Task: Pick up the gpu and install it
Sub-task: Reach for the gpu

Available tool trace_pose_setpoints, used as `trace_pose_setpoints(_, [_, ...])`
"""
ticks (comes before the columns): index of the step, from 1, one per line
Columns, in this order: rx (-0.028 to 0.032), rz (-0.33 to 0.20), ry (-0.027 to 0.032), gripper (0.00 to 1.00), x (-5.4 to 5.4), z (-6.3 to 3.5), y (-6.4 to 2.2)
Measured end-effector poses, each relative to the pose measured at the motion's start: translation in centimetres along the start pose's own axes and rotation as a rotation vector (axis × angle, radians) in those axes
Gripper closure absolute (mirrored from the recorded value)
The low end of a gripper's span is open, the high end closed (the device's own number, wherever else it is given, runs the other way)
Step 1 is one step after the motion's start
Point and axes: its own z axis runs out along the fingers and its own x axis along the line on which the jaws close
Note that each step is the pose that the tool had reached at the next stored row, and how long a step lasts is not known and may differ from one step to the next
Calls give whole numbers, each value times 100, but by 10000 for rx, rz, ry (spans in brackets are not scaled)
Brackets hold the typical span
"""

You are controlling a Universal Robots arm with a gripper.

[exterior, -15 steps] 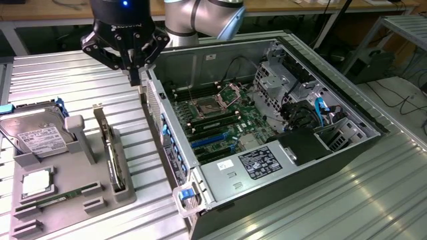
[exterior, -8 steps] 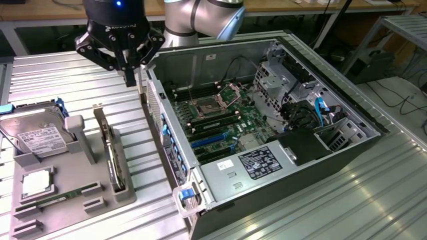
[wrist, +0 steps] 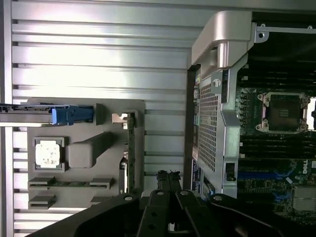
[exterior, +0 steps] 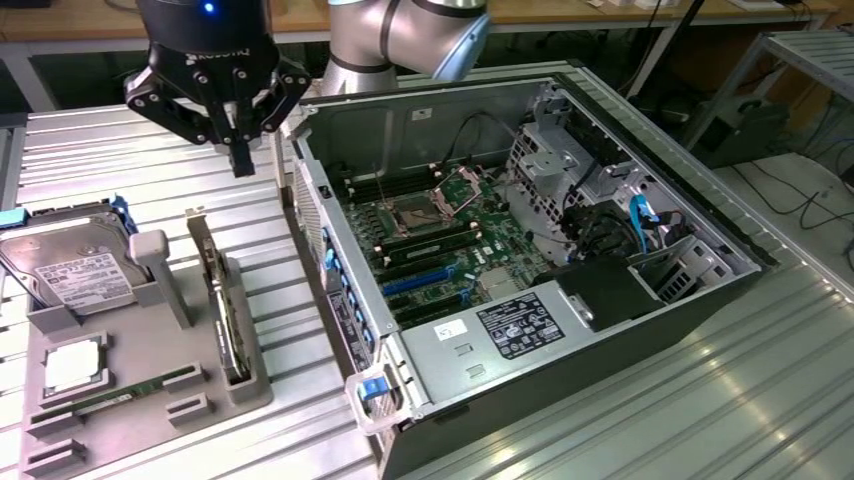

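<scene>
Claw (exterior: 242, 160), fingers pressed together and empty, hangs above the gpu (exterior: 220, 300), which stands on edge in the grey tray (exterior: 147, 340) below, well apart. A clean pickup calls for spread fingers straddling the card's thin edge.

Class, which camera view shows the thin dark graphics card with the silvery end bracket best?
The exterior view: the thin dark graphics card stands on edge in the grey holder tray, its length and bracket visible. The wrist view shows the card edge-on, a narrow strip.
</scene>
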Motion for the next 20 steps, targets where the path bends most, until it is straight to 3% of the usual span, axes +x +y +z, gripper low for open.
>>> trace_pose_setpoints(20, [-1,-24,0,89,414,-10,9])
